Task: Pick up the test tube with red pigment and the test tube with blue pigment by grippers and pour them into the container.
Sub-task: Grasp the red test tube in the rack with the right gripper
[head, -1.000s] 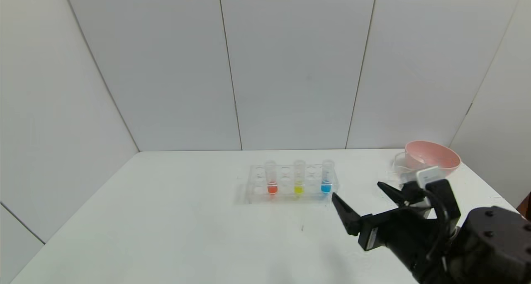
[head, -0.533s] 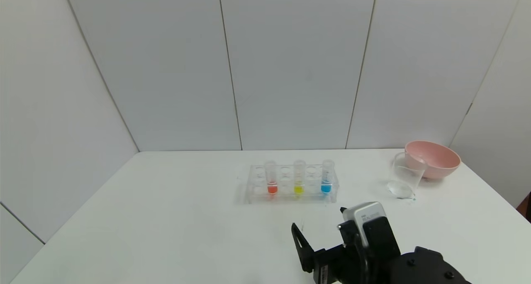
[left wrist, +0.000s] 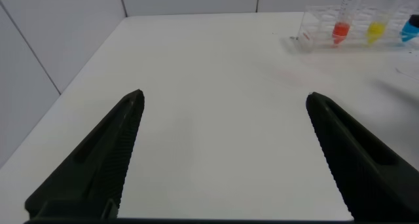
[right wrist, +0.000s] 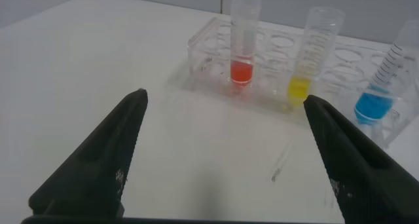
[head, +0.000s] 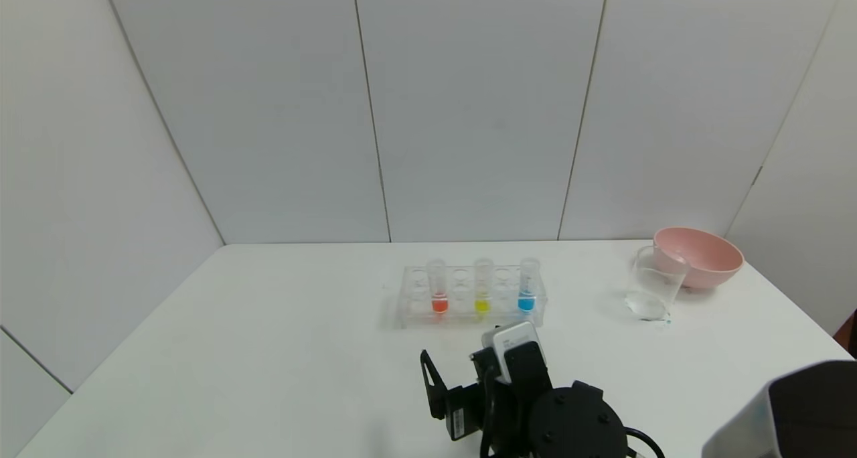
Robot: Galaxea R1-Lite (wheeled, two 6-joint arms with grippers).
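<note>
The right gripper [head: 462,377], spread wide and empty, sits just short of the upright red tube [head: 438,286] at its 12 o'clock.

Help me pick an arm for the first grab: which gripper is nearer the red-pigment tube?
Right. The right gripper sits just in front of the test tube with red pigment; the left gripper is farther back, off to the left.

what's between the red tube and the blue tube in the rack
The yellow-liquid tube stands between the red tube and the blue tube, plus empty rack holes, clearest in the head view.
</note>
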